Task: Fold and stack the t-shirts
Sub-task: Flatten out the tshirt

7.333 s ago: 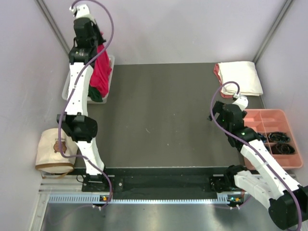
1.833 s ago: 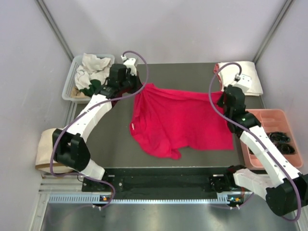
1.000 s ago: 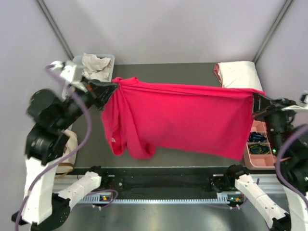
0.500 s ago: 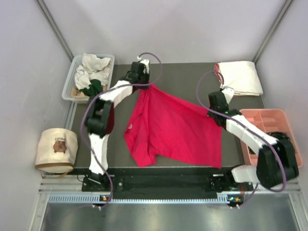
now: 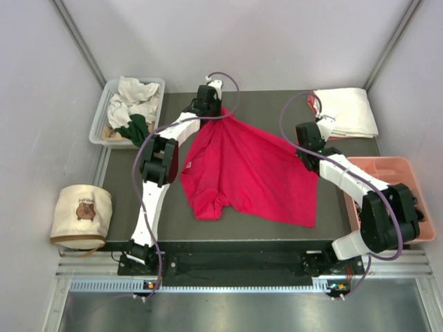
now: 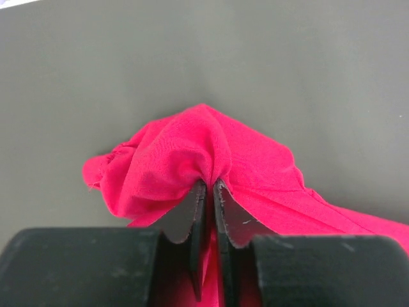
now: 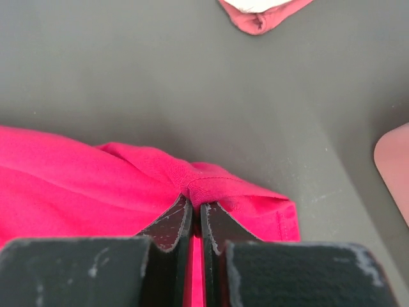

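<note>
Grey table [image 5: 270, 111], red t-shirt [image 5: 249, 173] (bear-print bag [image 5: 82, 211])

We've got a dark grey table [image 5: 263, 114] here. The red t-shirt [image 5: 249, 173] sprawls rumpled across the middle. In the back right corner a folded cream-white t-shirt [image 5: 349, 111] sits on a salmon-pink one [image 7: 255, 20]. There's a pink tray [image 5: 384, 161] at the right edge and a clear bin [image 5: 95, 131] at the back left.

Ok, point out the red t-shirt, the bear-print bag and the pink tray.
red t-shirt [image 5: 249, 173]: top external view, middle of the spread cloth.
bear-print bag [image 5: 84, 210]: top external view, the bear print on its side.
pink tray [image 5: 391, 173]: top external view, bare floor at its far end.
</note>
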Robot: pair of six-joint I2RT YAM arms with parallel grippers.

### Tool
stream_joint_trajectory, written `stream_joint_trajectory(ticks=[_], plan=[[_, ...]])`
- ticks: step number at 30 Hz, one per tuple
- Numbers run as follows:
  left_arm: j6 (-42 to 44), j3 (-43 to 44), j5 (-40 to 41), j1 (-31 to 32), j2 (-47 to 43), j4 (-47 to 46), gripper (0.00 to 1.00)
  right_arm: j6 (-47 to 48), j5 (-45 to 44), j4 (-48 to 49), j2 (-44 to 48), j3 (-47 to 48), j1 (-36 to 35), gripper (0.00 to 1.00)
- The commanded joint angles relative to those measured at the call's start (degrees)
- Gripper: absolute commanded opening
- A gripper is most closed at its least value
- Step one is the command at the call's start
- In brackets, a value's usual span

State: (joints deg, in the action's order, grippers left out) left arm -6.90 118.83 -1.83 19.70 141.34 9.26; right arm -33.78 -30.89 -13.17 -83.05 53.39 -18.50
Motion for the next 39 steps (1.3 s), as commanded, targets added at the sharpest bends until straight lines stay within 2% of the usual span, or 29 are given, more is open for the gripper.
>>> stream_joint_trajectory(ticks=[1,3,4,5,6,7,11,14,15,19,22,23,27,30,34,39], plan=[[2.15,-1.04,1.38,-0.98,-3.25,-5.12,0.3,-0.94,-2.51,1.56,-0.27,2.07,0.4,0.07],[2.24,-3.06,1.3,-1.07,-4.49,-5.74,0.52,-1.11,-2.68,2.0,-0.36,1.9,0.31,0.31],[2.15,-3.68,3.12,-1.07,-5.8,-5.65,0.71,-1.03,-2.77,2.18,-0.45,1.81,0.48,0.59],[1.8,-4.3,3.32,-1.16,-6.59,-5.57,0.82,-0.94,-2.94,2.36,-0.45,1.98,0.57,0.71],[1.54,-5.61,3.49,-1.16,-7.47,-5.3,0.99,-0.76,-3.12,2.45,-0.54,2.51,0.57,0.84],[1.36,-6.32,3.67,-1.25,-9.48,-5.04,0.99,-0.15,-3.47,2.27,-0.54,2.86,0.57,0.97],[-1.27,-13.94,6.3,-1.16,-18.09,-4.6,0.99,1.26,-3.57,2.0,3.05,2.87,0.57,0.99],[-4.51,-21.93,7.01,-0.99,-28.2,-5.39,0.99,3.45,-0.84,2.45,8.23,1.55,0.22,0.99],[-5.23,-24.14,7.36,-0.72,-33.97,-5.74,0.99,3.89,-0.14,2.27,9.64,1.29,0.05,0.99],[-6.2,-34.78,12.27,4.27,-46.48,-3.65,0.99,4.6,3.64,-1.32,14.83,-1.0,-1.01,0.99],[-7.16,-43.65,15.71,8.23,-53.96,-1.35,0.99,4.34,5.58,-2.56,17.91,-3.81,-1.71,0.99],[-8.91,-49.07,16.06,9.12,-55.8,-0.13,0.99,4.25,6.71,-3.09,18.61,-5.21,-1.8,0.99],[-15.42,-63.86,16.5,10.88,-67.38,0.5,0.99,4.34,8.74,-4.14,22.3,-8.82,-1.89,0.99],[-18.5,-73.19,19.83,11.23,-73.46,0.93,0.99,4.6,9.71,-5.02,23.89,-11.02,-1.98,0.99],[-21.92,-78.48,25.97,11.23,-76.91,1.03,0.99,4.25,10.77,-5.64,25.39,-12.78,-1.98,0.99],[-22.72,-79.01,31.35,11.15,-73.5,-1.43,0.99,3.37,12.35,-5.73,25.65,-14.01,-1.98,0.99]])
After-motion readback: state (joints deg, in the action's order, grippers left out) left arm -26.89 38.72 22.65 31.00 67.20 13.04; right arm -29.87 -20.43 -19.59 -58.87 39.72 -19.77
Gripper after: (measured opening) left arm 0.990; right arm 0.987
